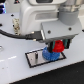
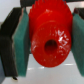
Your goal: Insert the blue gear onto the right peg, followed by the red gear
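- Gripper pinches the red gear between its pads.
- Blue gear seems already seated on the plate.
- Risk: off-centre descent jams the hub against the peg.

This looks like a robotics lab or test bench: a white robot arm with black cabling stands over a plain white surface, where a grey black-rimmed plate is laid out as a test fixture, with no household furnishings in sight
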Robot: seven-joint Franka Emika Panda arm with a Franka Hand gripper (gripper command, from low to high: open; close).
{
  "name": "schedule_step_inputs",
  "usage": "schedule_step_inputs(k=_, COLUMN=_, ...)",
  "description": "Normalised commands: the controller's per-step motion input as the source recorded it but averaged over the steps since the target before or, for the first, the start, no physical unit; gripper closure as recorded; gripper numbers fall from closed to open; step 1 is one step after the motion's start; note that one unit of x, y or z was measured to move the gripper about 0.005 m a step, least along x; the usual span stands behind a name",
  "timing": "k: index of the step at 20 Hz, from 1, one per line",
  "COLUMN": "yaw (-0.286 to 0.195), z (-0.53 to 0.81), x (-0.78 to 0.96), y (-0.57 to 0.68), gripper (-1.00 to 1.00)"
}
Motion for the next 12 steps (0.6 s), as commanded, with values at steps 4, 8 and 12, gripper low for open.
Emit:
schedule_step_inputs(k=4, yaw=0.000, z=-0.04, x=0.03, y=-0.04, gripper=1.00)
schedule_step_inputs(k=8, yaw=0.000, z=0.00, x=0.01, y=0.00, gripper=1.00)
schedule_step_inputs(k=12, yaw=0.000, z=0.05, x=0.06, y=0.00, gripper=1.00)
